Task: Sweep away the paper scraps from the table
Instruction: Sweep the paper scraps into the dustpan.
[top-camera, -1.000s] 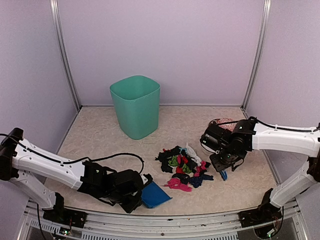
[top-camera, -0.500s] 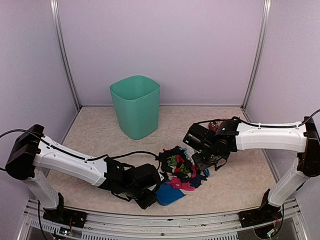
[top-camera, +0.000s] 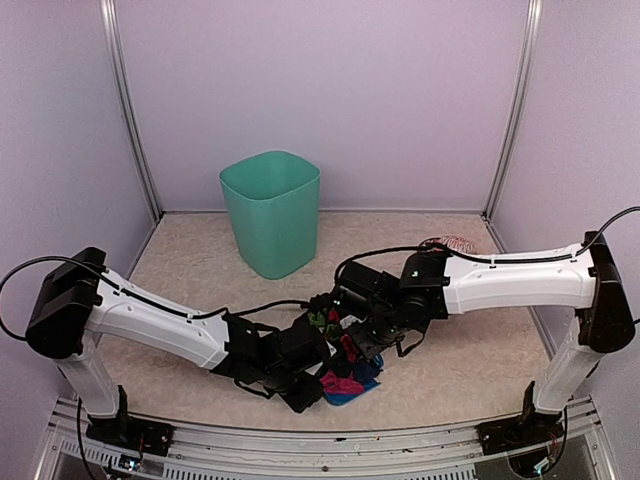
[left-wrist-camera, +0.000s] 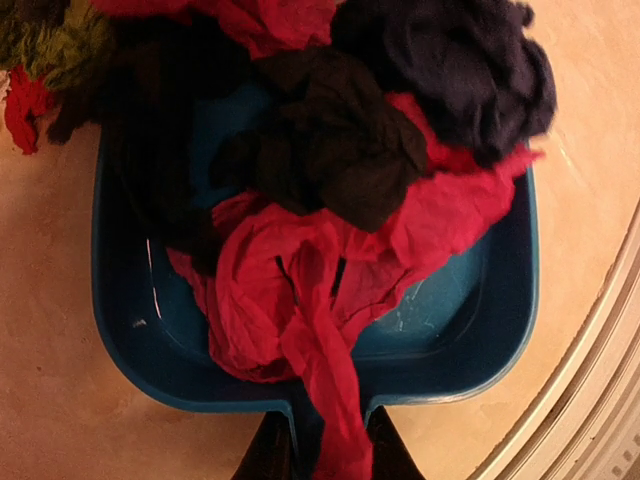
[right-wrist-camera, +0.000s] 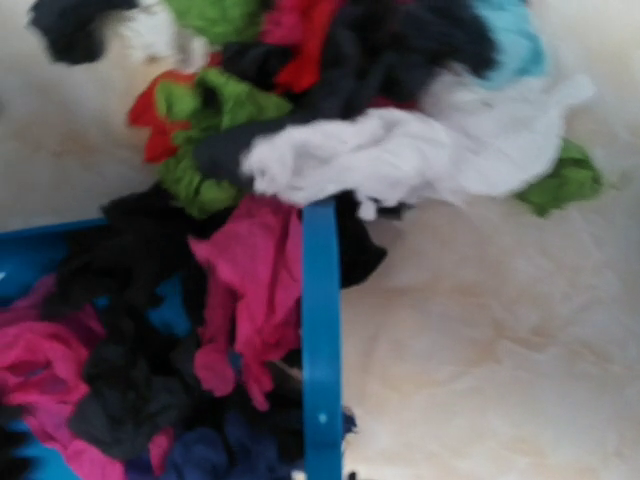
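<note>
Paper scraps (left-wrist-camera: 330, 170) heap in the blue dustpan (left-wrist-camera: 120, 330), spilling at 12 o'clock onto the beige marbled surface (top-camera: 200, 270). Left gripper (left-wrist-camera: 325, 455) clamps the dustpan's handle; right gripper (top-camera: 365, 340) is closed on the blue brush (right-wrist-camera: 320, 330). Green bin (top-camera: 270, 210) at 11 o'clock; lilac walls (top-camera: 320, 90).

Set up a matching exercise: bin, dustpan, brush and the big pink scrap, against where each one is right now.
Things:
1. bin
2. dustpan
3. brush
4. big pink scrap

Places:
A. lying in the dustpan
B. gripped by the right end effector
C. upright at the back, nothing touching it
D. gripped by the left end effector

Pairs: 1-C, 2-D, 3-B, 4-A
</note>
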